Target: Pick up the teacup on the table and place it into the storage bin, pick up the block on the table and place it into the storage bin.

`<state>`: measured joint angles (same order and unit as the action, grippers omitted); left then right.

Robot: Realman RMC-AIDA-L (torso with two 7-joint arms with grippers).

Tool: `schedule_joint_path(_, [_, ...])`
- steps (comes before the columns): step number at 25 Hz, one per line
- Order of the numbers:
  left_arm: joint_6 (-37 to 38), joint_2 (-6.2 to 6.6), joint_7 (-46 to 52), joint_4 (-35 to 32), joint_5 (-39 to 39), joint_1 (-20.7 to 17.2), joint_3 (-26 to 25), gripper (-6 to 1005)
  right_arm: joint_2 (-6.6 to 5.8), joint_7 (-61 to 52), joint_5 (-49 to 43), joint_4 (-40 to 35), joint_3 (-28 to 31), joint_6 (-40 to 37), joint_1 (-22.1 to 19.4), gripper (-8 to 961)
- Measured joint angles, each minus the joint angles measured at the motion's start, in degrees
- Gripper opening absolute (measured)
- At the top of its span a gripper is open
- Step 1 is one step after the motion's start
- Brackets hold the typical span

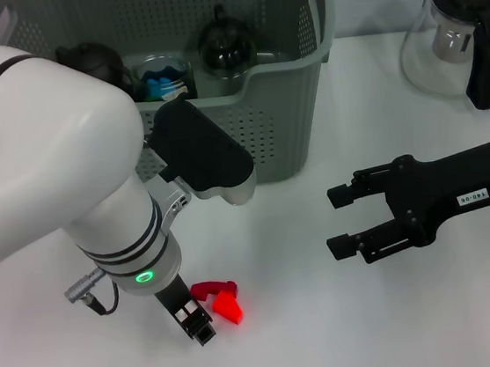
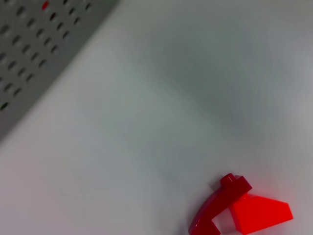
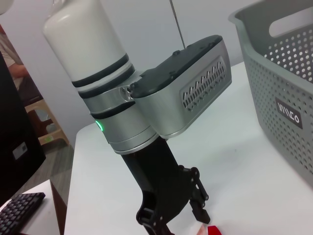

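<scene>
The red block (image 1: 219,300), a dark red curved piece against a bright red wedge, lies on the white table in front of the storage bin (image 1: 284,126). My left gripper (image 1: 195,322) points down just left of it, open, with the block outside its fingers. The left wrist view shows the block (image 2: 244,211) close by and a corner of the bin wall (image 2: 29,39). From the right wrist I see the left gripper (image 3: 173,218) open above the table, beside the bin (image 3: 288,73). A teacup (image 1: 163,76) with blue inside sits in the bin. My right gripper (image 1: 340,220) hovers open at the right.
A glass teapot with a black handle (image 1: 463,35) stands at the back right. Two black round vessels (image 1: 226,44) rest inside the bin beside the teacup. Bare white table (image 1: 333,333) stretches in front and between the grippers.
</scene>
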<state>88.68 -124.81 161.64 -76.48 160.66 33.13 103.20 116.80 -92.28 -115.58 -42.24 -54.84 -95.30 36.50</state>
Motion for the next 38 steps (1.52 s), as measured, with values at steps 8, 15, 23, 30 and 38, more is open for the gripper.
schedule_joint_path(8, [0.1, 0.0, 0.1, 0.0, 0.0, 0.3, 0.0, 534, 0.01, 0.0, 0.0, 0.0, 0.0, 0.0, 0.0, 865])
schedule_joint_path(15, [1.9, 0.02, -0.1, -2.2, 0.7, 0.0, 0.3, 415, -0.03, 0.1, 0.0, 0.0, 0.4, 0.0, -0.1, 865])
schedule_joint_path(23, [13.6, 0.01, -4.7, -23.6, -3.7, -4.8, -10.1, 413, -0.19, 0.4, -0.1, 0.0, 0.6, -0.3, -0.1, 864])
schedule_joint_path(30, [16.1, 0.56, -12.3, -33.1, -25.2, -2.6, -31.9, 422, -0.26, 0.7, 0.0, 0.0, 0.6, -0.7, 0.0, 864])
schedule_joint_path(38, [4.7, 3.84, -23.3, -14.3, -27.8, 8.7, -50.5, 431, -0.11, 0.7, -0.1, 0.2, 0.6, -1.1, 0.3, 864])
